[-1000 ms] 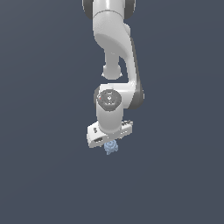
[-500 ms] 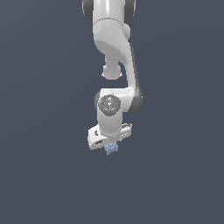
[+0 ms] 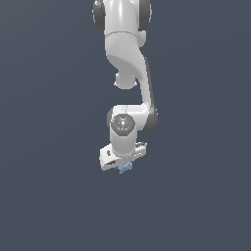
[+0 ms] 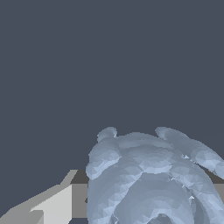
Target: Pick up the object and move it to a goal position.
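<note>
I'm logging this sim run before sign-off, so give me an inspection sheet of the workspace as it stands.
Surface: plain dark grey-blue field; no table edge can be told.
Job's things: pale blue knobbly object sits at the gripper, filling the lower middle and right of the wrist view.
Goal position: no marker seen.
Clutter: nothing seen.
Grippers: jaws closed on the object; one pale finger shows beside it.
Cables: nothing seen.
Surroundings: white arm reaches down from the top; nothing else seen.

No readable text, label, brand, number or sign appears in either view.
</note>
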Controlling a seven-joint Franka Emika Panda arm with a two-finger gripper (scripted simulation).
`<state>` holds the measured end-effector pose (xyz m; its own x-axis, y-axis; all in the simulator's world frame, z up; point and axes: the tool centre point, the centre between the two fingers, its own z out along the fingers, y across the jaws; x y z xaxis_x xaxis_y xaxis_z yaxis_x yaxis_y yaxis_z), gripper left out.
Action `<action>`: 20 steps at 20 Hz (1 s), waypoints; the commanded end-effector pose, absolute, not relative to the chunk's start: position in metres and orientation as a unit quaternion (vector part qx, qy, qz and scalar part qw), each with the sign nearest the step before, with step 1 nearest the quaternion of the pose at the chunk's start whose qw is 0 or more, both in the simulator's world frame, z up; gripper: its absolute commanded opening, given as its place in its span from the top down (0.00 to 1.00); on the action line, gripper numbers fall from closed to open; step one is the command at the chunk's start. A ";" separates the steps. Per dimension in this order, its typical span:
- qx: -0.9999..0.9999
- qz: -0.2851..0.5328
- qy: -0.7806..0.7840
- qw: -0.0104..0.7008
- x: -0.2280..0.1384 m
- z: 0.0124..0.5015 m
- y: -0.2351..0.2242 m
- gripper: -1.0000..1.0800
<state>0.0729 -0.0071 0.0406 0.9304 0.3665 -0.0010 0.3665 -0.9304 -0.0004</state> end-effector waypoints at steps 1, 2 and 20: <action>-0.982 0.000 -0.187 0.000 0.074 0.041 -0.007 1.00; -0.982 0.000 -0.187 0.000 0.074 0.041 -0.007 1.00; -0.982 0.000 -0.187 0.000 0.070 0.072 -0.001 1.00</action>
<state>0.0708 -0.0030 0.0629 0.9305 0.3664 -0.0015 0.3664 -0.9305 -0.0006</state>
